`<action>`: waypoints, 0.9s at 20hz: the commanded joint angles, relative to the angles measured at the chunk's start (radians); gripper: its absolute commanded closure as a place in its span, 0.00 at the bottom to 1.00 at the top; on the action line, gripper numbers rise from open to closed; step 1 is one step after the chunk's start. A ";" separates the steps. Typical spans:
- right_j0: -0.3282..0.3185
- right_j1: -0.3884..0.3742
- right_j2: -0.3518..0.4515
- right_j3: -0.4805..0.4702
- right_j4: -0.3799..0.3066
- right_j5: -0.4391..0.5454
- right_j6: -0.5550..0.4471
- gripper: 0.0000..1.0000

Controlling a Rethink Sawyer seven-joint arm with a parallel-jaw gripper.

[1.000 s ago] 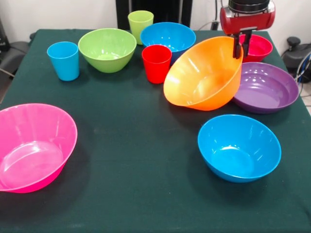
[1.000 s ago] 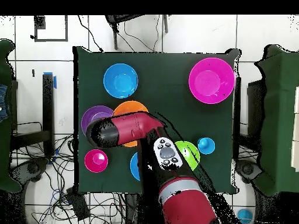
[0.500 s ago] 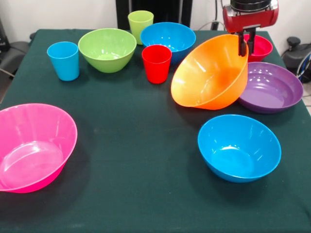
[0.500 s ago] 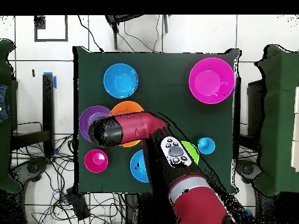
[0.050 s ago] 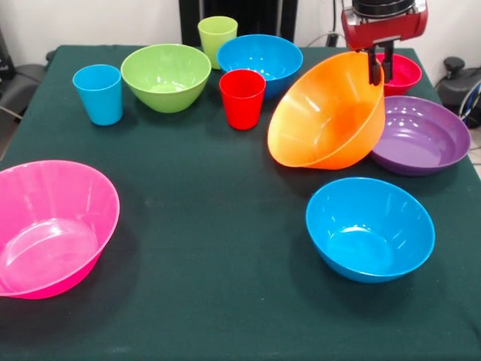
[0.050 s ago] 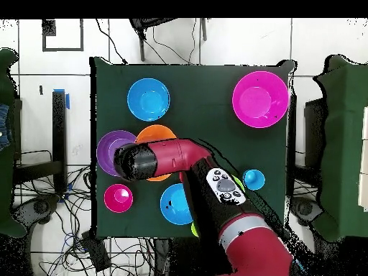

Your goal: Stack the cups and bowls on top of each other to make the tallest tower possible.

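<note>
Robot hand (image 5: 379,68) grips the tilted, empty large orange plastic bowl's (image 5: 327,113) rim, upper right; bench (image 5: 218,248) centre lies open.

A dark green cloth (image 5: 203,226) covers the table (image 6: 208,72). The floor (image 6: 215,43) is pale tile with dark seams. Black cables (image 6: 72,215) tangle beside one table edge. Dark chairs (image 6: 338,144) stand off both side edges. A pale wall (image 5: 90,22) stands behind.
</note>
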 commanded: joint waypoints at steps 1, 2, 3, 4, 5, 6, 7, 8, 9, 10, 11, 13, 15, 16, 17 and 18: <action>-0.030 0.053 0.102 0.044 0.011 0.082 -0.055 1.00; -0.031 0.053 0.103 0.044 0.008 0.085 -0.055 1.00; -0.032 0.054 0.104 0.041 0.004 0.089 -0.056 1.00; -0.035 0.055 0.105 0.041 0.001 0.089 -0.056 1.00; -0.037 0.055 0.107 0.041 -0.002 0.089 -0.056 1.00; -0.040 0.056 0.107 0.043 -0.006 0.086 -0.055 1.00; -0.042 0.055 0.108 0.044 -0.008 0.087 -0.055 1.00; -0.044 0.055 0.109 0.045 -0.008 0.091 -0.055 1.00; -0.046 0.054 0.111 0.046 -0.008 0.095 -0.055 1.00; -0.048 0.054 0.116 0.047 -0.005 0.101 -0.055 1.00; -0.050 0.053 0.120 0.051 -0.003 0.099 -0.053 1.00; -0.056 0.057 0.134 0.056 0.013 0.099 -0.041 1.00; -0.062 0.064 0.156 0.063 0.034 0.094 -0.027 1.00; -0.065 0.071 0.174 0.061 0.043 0.093 -0.028 1.00; -0.066 0.073 0.182 0.059 0.050 0.096 -0.024 1.00; -0.062 0.073 0.186 0.057 0.065 0.103 -0.009 1.00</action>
